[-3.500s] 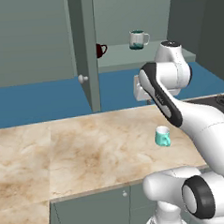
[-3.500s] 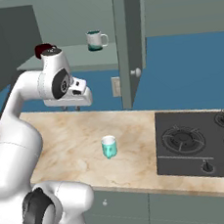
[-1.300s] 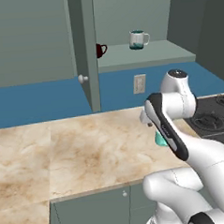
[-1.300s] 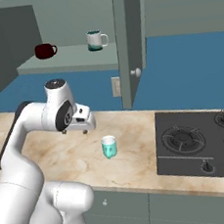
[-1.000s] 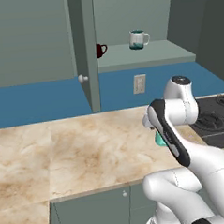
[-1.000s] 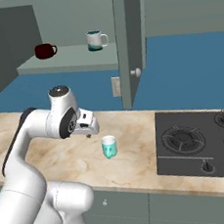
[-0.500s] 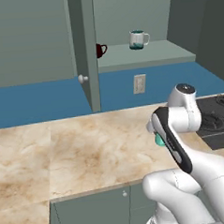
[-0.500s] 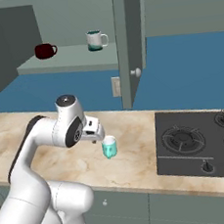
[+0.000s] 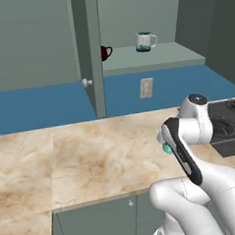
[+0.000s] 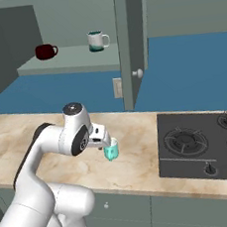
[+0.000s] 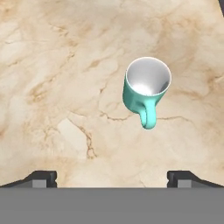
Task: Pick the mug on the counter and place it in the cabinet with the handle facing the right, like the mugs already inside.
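Observation:
The mint mug [image 11: 146, 87] stands upright on the marbled counter [image 11: 57, 65], white inside, its handle pointing toward the bottom of the hand view. My gripper [image 11: 112, 179] hangs above and just to one side of it, open, the two fingertips [image 11: 41, 178] wide apart with nothing between them. In the right base view the gripper [image 10: 104, 140] sits right beside the mug [image 10: 111, 150]. From the left base view the arm covers most of the mug [image 9: 167, 148]. The cabinet [image 10: 69, 60] is open above the counter [image 10: 47, 128].
On the cabinet shelf [image 9: 155, 55] stand a white mug with a teal band [image 9: 144, 41] and a dark red mug [image 9: 105, 52]. The cabinet door [image 9: 88, 52] juts out over the counter. A black stove [image 10: 204, 147] lies to the right of the mug.
The arm has come down and swung toward the mug, so the hand is now low over the counter beside it. The mug has not moved. The gripper stays open.

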Robot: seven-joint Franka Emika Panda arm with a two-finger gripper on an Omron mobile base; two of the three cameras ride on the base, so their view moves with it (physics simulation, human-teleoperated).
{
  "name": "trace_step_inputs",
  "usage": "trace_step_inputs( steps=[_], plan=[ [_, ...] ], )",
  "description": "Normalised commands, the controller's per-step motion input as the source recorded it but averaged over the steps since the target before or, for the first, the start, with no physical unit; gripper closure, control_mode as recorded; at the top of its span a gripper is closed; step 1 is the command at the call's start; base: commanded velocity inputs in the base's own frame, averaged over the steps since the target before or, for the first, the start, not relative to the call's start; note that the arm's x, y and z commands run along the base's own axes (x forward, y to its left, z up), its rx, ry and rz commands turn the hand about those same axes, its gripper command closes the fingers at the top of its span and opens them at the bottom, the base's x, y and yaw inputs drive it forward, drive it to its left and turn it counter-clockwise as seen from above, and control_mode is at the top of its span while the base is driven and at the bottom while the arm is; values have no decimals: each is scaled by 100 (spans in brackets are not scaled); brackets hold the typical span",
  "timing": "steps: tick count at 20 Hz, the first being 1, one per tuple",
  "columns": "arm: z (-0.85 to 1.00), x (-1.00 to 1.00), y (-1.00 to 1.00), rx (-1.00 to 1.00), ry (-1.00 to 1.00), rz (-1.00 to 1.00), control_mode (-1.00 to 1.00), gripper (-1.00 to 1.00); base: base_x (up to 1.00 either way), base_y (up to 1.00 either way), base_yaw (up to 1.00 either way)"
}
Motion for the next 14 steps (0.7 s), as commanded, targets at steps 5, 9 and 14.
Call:
trace_step_inputs(
  steps=[5, 9, 14],
  plan=[
    [-15, 0, -6, -6, -7, 0, -100, -100, 0, 0, 0],
    [-25, 0, -15, -2, -3, 0, -100, -100, 0, 0, 0],
    [-25, 0, -13, 0, -1, 0, -100, -100, 0, 0, 0]
  ],
)
